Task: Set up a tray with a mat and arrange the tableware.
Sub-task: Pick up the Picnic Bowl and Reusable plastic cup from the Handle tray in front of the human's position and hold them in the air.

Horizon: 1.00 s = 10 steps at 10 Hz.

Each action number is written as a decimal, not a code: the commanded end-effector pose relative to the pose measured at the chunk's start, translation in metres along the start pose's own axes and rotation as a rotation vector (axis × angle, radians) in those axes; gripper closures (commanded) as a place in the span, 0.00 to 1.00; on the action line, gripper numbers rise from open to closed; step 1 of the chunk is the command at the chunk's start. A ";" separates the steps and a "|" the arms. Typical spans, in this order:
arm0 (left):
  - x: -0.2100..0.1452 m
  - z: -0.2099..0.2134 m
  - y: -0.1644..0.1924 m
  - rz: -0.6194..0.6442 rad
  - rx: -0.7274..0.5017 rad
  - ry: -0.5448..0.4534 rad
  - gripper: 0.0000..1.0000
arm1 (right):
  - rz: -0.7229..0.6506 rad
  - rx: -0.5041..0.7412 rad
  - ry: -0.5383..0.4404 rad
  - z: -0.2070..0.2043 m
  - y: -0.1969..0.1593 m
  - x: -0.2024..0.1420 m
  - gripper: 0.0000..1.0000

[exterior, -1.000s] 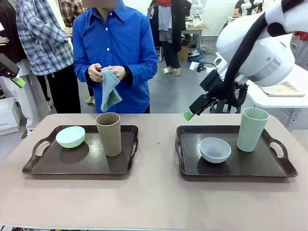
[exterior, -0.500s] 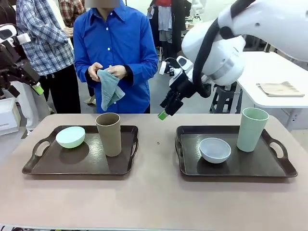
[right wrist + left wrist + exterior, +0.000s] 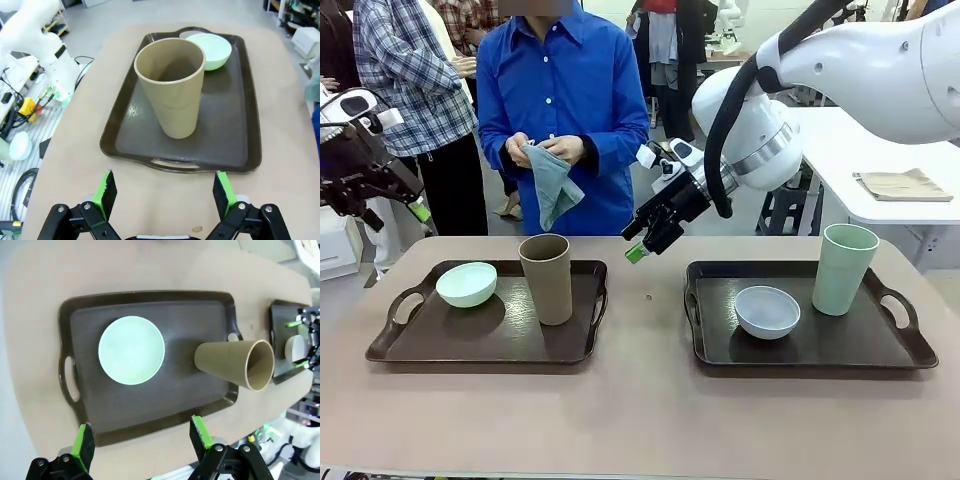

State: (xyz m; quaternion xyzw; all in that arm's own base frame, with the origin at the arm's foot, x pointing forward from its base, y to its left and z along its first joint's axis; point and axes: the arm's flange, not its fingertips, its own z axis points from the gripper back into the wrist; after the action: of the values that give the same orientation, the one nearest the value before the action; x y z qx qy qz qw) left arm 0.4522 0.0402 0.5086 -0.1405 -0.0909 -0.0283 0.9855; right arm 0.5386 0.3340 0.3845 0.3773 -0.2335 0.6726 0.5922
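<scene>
Brown cup (image 3: 547, 278) stands upright on the left tray (image 3: 420, 345)'s right end, and my right fingers (image 3: 222, 192), spread and empty to its right, could topple it by clipping its rim.

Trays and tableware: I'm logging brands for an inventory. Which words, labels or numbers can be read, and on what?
None can be read. The left tray, right tray, mint green bowl, white bowl, brown cup and pale green cup show plain surfaces.
</scene>
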 end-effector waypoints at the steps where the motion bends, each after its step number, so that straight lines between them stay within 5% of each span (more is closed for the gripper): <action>1: -0.009 0.019 -0.012 -0.008 -0.043 -0.141 0.00 | 0.014 -0.024 0.017 0.003 0.001 0.003 0.00; 2: 0.000 0.000 0.000 0.000 0.000 0.000 0.00 | 0.014 -0.024 0.017 0.003 0.001 0.003 0.00; 5: 0.000 0.007 -0.004 0.006 -0.016 -0.038 0.00 | 0.006 -0.011 0.004 0.002 0.000 0.002 0.00; 8: 0.017 -0.028 -0.005 0.002 0.051 -0.002 0.00 | 0.212 0.131 -0.073 -0.045 -0.033 -0.023 0.00; 10: 0.023 -0.046 0.003 -0.027 0.075 -0.039 0.00 | 0.200 0.070 -0.102 -0.071 -0.047 -0.029 0.00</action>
State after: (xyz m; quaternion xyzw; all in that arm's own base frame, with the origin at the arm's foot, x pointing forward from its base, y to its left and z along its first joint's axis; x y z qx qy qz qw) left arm 0.4787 0.0287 0.4733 -0.1207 -0.0973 -0.0302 0.9874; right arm 0.5571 0.3689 0.3131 0.4059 -0.2483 0.7243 0.4990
